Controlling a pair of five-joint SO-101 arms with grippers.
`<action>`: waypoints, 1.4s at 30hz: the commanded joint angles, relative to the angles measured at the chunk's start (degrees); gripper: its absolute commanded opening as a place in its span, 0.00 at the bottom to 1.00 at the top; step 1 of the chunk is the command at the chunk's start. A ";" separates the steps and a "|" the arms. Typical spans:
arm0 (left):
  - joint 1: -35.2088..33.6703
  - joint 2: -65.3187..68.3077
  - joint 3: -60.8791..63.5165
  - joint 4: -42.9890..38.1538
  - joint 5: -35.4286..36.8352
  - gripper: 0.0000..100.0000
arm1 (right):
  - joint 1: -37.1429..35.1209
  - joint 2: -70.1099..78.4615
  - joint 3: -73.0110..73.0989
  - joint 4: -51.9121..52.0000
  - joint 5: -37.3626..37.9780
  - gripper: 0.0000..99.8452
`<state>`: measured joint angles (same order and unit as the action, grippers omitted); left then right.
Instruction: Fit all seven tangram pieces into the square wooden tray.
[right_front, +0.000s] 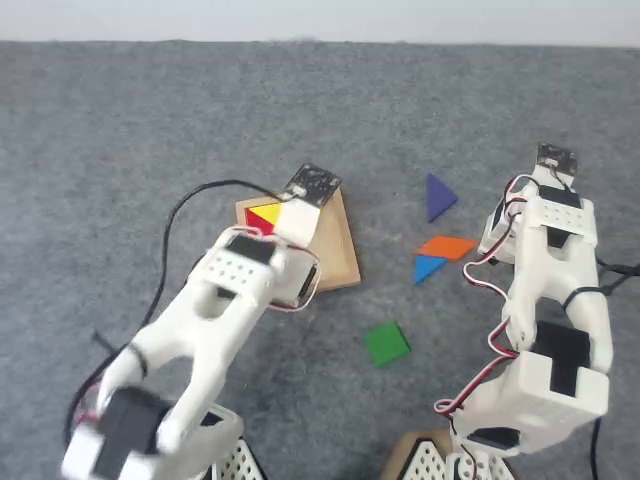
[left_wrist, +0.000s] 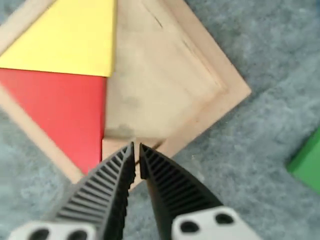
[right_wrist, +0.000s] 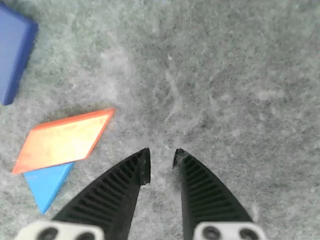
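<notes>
The square wooden tray (right_front: 345, 262) lies mid-table under my left arm (right_front: 240, 280). A yellow triangle (left_wrist: 75, 37) and a red triangle (left_wrist: 60, 112) lie side by side in the tray (left_wrist: 165, 85); both peek out beside the arm as yellow (right_front: 264, 212) and red (right_front: 259, 226). My left gripper (left_wrist: 136, 148) hangs shut over the tray's near corner, holding nothing. My right gripper (right_wrist: 160, 160) is open above bare carpet, empty. Beside it lie the orange parallelogram (right_wrist: 62, 140), a light blue triangle (right_wrist: 45, 182) and a dark blue triangle (right_wrist: 15, 55).
On the grey carpet right of the tray are the dark blue triangle (right_front: 438, 196), orange parallelogram (right_front: 447, 246) and light blue triangle (right_front: 428, 267). A green square (right_front: 386, 343) lies nearer the arm bases, its corner (left_wrist: 307, 165) past the tray. My right arm (right_front: 545, 260) stands at the right.
</notes>
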<state>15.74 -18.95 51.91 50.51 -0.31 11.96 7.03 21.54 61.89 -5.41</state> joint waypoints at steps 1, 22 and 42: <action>-3.34 -18.55 6.73 -4.04 -0.70 0.01 | -0.57 -0.31 -0.35 -0.92 2.90 0.09; -20.31 -85.27 36.26 12.04 -10.46 0.01 | -11.38 -7.69 2.64 6.29 16.26 0.09; -29.98 -85.45 43.12 6.86 -16.26 0.01 | -46.37 -42.42 32.26 6.29 27.52 0.37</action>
<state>-14.15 -103.16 95.60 58.68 -16.22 -32.09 -34.46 54.33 67.52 23.78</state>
